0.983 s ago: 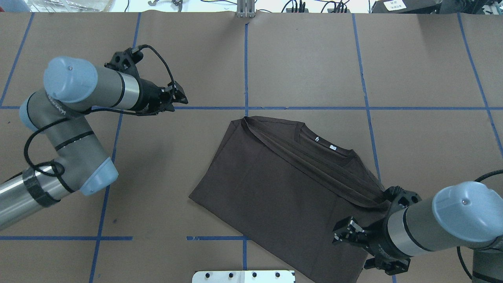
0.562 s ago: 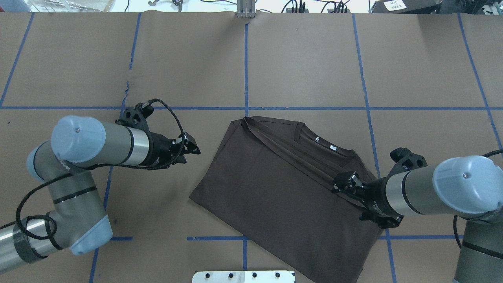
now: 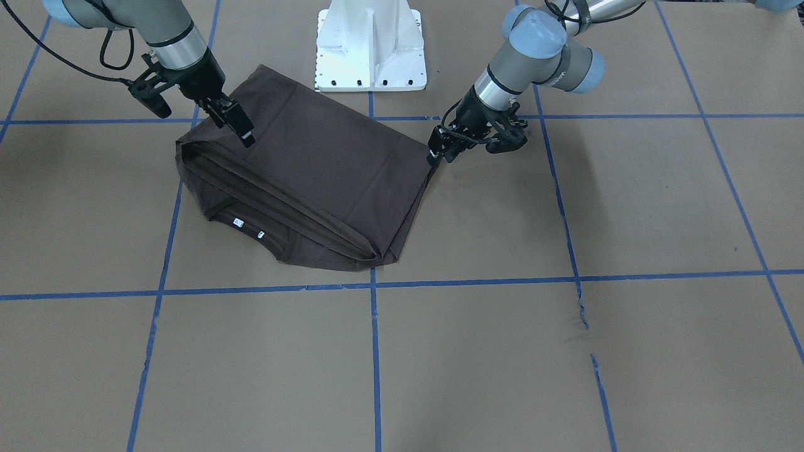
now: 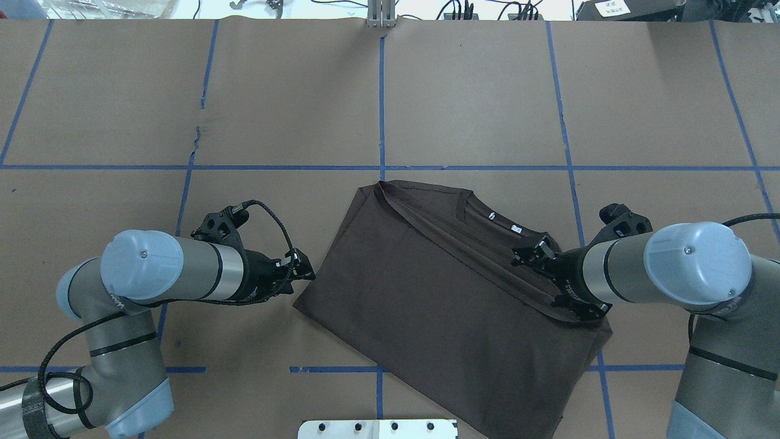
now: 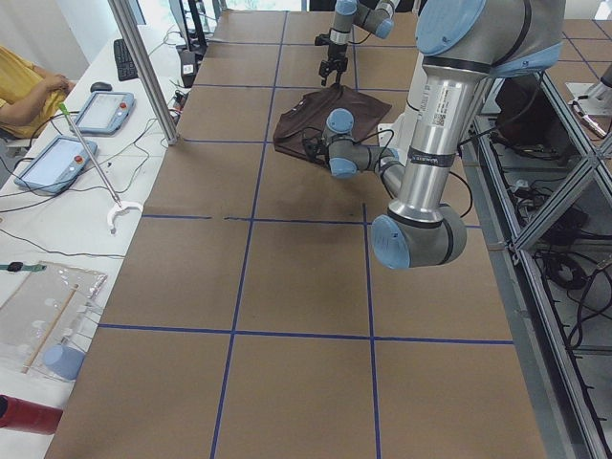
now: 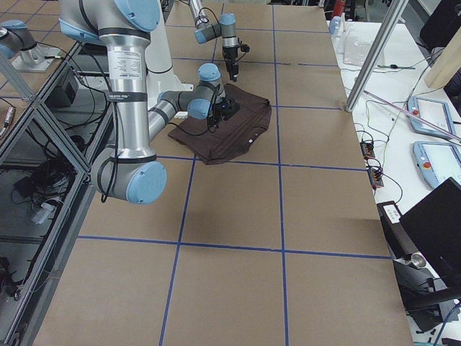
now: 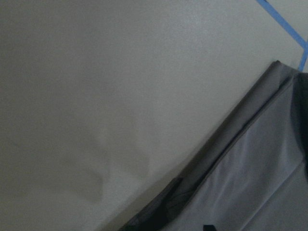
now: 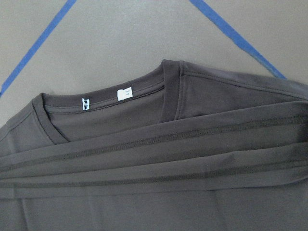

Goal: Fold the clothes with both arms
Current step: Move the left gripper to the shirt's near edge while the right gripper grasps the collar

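My left claw [image 4: 306,268] hangs low over the brown paper-covered table [image 4: 475,91], its jaws slightly apart with nothing between them. The dark brown T-shirt [image 4: 426,292] begins just past its tips: the nearest corner of the folded cloth lies just beside them, a little toward my base. I cannot tell whether the tips touch the fabric. From my left wrist camera that corner's doubled hem runs diagonally across the lower right, and bare table fills the rest. My right claw [image 4: 531,253] is over the shirt itself, jaws also parted and empty, above the shoulder end where long folded bands of fabric [image 8: 159,154] with stitched hems run crosswise below it. The ribbed collar [image 8: 171,96] sits just ahead of this claw, on the side away from my base, and two small white neck labels [image 8: 125,93] show inside it. The shirt lies flat between my two claws, skewed to the blue tape lines [image 4: 382,110]. Its wide plain panel stretches from the right claw across to the left one and back toward my white pedestal base [image 3: 370,44], with one corner lying near it.
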`<action>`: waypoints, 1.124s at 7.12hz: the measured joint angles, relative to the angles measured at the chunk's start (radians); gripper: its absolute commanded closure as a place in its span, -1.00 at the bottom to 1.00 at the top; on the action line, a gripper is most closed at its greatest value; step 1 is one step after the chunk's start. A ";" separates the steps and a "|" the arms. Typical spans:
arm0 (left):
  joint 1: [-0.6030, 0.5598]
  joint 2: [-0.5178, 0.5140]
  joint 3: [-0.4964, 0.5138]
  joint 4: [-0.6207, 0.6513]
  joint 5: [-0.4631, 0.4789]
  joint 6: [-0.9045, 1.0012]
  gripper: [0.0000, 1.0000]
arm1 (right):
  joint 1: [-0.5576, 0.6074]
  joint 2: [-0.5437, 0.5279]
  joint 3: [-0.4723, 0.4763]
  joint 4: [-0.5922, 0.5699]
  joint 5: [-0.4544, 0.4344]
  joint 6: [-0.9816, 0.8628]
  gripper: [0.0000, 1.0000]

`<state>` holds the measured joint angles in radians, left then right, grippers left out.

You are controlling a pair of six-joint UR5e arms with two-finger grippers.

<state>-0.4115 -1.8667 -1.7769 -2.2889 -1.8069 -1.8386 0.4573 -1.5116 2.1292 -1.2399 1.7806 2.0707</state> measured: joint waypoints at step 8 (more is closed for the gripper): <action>0.058 0.009 0.006 0.034 0.026 -0.001 0.90 | 0.043 0.002 -0.015 -0.001 -0.004 -0.025 -1.00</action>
<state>-0.3536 -1.8577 -1.7705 -2.2550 -1.7809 -1.8397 0.5000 -1.5093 2.1138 -1.2410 1.7763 2.0459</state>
